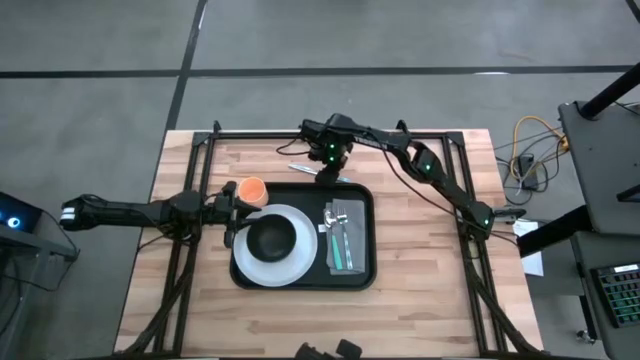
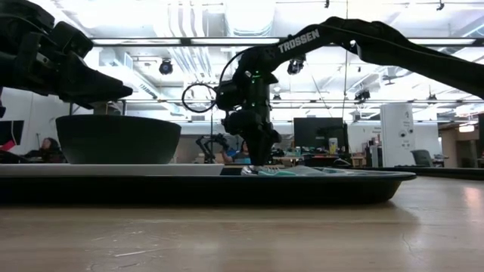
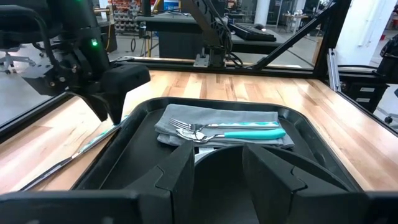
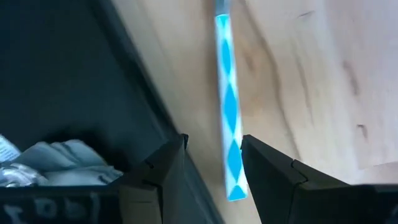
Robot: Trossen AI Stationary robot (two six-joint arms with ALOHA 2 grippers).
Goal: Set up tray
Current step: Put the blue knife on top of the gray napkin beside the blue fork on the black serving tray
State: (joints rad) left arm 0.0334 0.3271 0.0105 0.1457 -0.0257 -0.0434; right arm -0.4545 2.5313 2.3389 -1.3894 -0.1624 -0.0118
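The black tray (image 1: 300,196) lies mid-table and holds a white plate (image 1: 290,270) with a black bowl (image 1: 270,238) on it. It also holds a grey napkin (image 1: 345,240) with a fork and a spoon (image 3: 236,132). A knife with a blue-and-white handle (image 4: 227,118) lies on the wood just beyond the tray's far rim. My right gripper (image 4: 213,152) is open, pointing down, one finger on each side of the handle near its end. My left gripper (image 3: 217,168) is open and empty, just above the bowl's left side (image 2: 113,140). My right gripper straddles the knife handle's end part (image 4: 234,168) from above, its fingers across the handle. One finger (image 4: 267,174) stands right at the handle's side; I cannot tell whether it touches. The knife lies flat on the table.
An orange cup (image 1: 251,190) stands in the tray's far left corner, beside my left gripper. Black frame rails (image 1: 200,150) run along the table's left, far and right sides. Bare wood lies in front of the tray (image 1: 300,320).
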